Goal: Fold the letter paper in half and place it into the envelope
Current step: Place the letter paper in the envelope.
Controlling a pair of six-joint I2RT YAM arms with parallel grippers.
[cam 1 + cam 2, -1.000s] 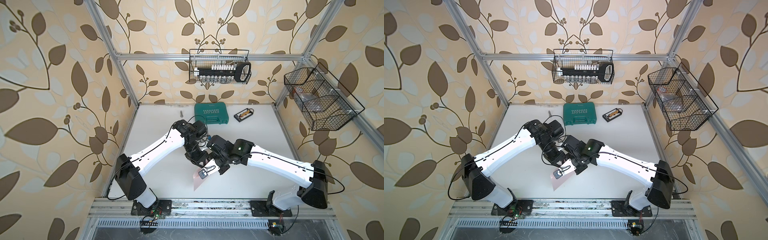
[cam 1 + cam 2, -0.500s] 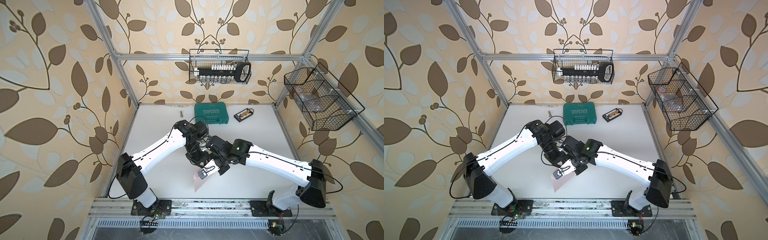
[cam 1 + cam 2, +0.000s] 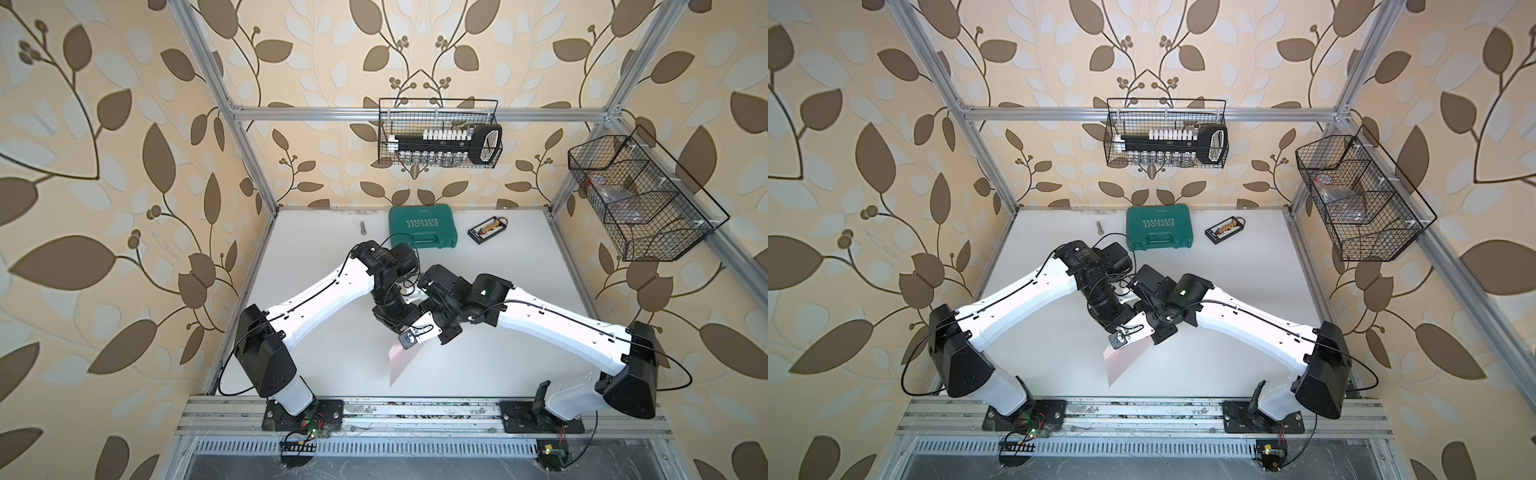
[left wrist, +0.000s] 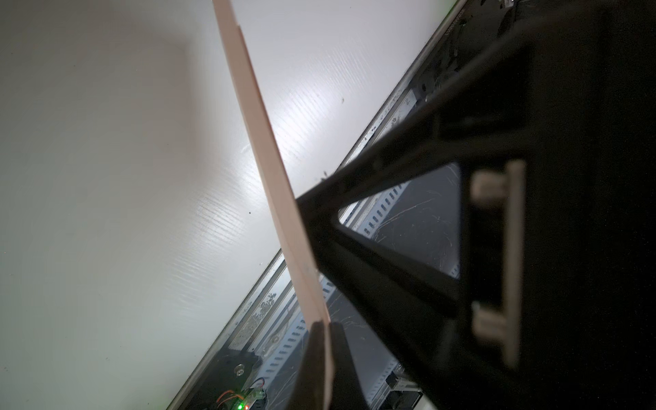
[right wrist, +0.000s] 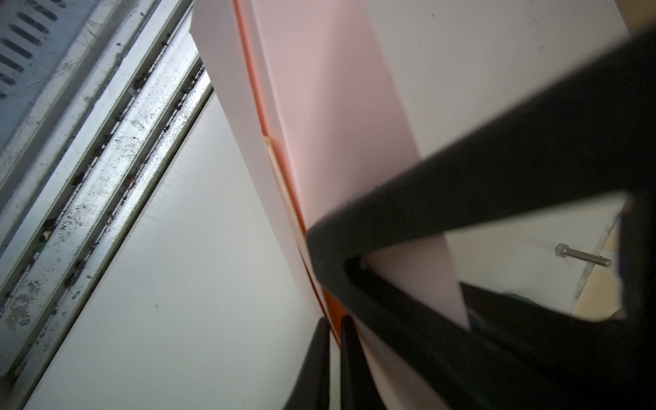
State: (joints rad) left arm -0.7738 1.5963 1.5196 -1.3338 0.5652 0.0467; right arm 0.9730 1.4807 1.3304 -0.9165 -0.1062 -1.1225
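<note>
Both arms are meeting over the middle of the worktop [image 3: 478, 374], holding the envelope [image 3: 400, 362] on edge between them. It appears lifted clear of the surface in both top views [image 3: 1121, 365].

In the left wrist view the left claw [image 4: 327, 330] is pinching a thin edge of the envelope [image 4: 262, 142], jaws closed on it. In the right wrist view the right claw [image 5: 333, 330] is clamping another edge of the envelope [image 5: 319, 106], with only a sliver of gap between its jaws.

Just inside the pink layers a narrow cream strip is showing, which looks like the letter paper [image 5: 269, 145]. The rest of it is hidden, so I cannot tell how deep it is sitting.

Folding seems done and the work is in the inserting step, probably near its end. The next move is likely calling for the sheet to be seated fully in the pocket. One claw should be keeping the envelope steady, and neither should be tugging it apart or creasing it.
</note>
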